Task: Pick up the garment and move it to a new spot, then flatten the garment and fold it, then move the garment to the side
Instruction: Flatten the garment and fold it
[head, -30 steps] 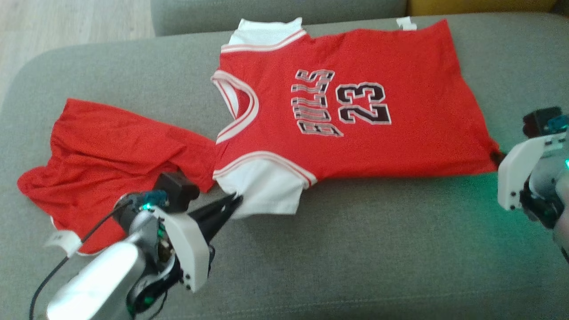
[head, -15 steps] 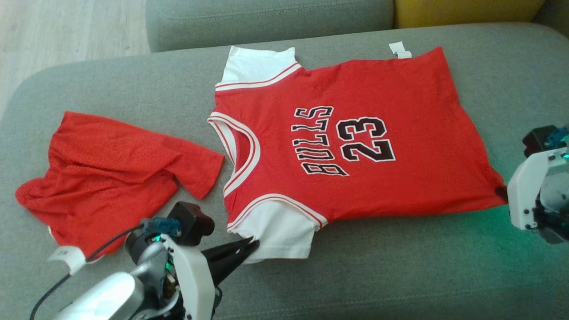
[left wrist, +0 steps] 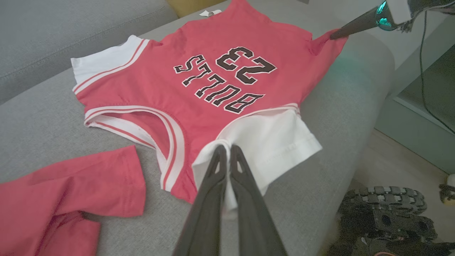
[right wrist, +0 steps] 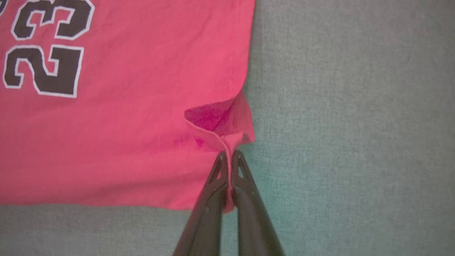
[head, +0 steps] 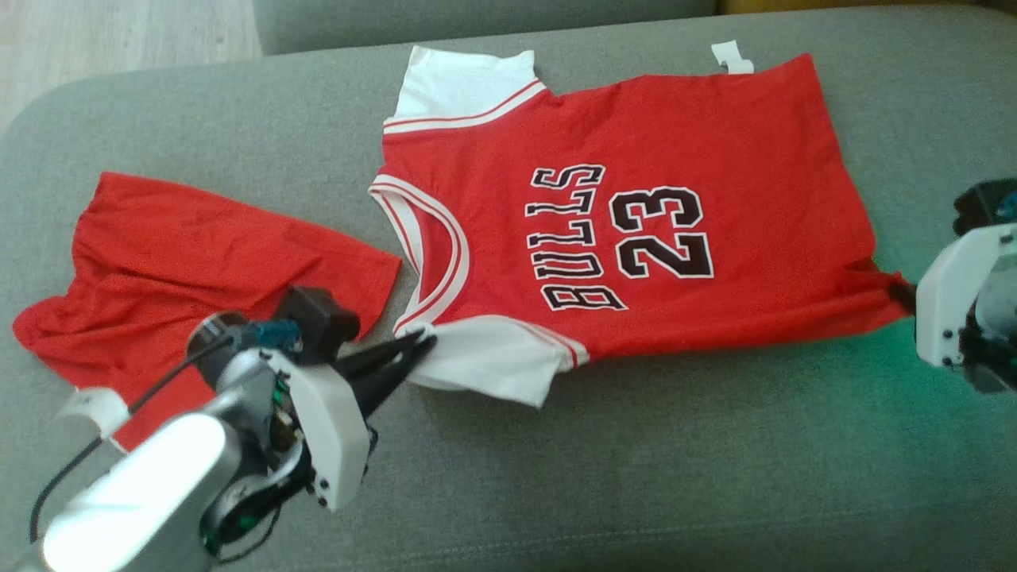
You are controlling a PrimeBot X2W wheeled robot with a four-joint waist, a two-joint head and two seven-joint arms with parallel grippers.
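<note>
The garment (head: 636, 230) is a red "BULLS 23" jersey with white sleeves, lying spread on the grey sofa seat (head: 636, 477), neck to the left. My left gripper (head: 421, 347) is shut on the near white sleeve (left wrist: 270, 142), and the cloth bunches between its fingertips (left wrist: 226, 151). At the jersey's near bottom corner (right wrist: 227, 131) my right gripper (right wrist: 228, 154) is shut on a pinched fold of red hem. That corner is lifted slightly off the cushion, and the same gripper (head: 902, 290) sits at the right edge of the head view.
A second red garment (head: 191, 270) lies crumpled on the seat to the left, close behind my left wrist. The sofa backrest (head: 477, 16) runs along the far side. Beyond the sofa's end lies floor with dark tracked machinery (left wrist: 387, 217).
The left gripper has lifted the white sleeve a little. The right corner is lifted a little. The head view has shifted.
</note>
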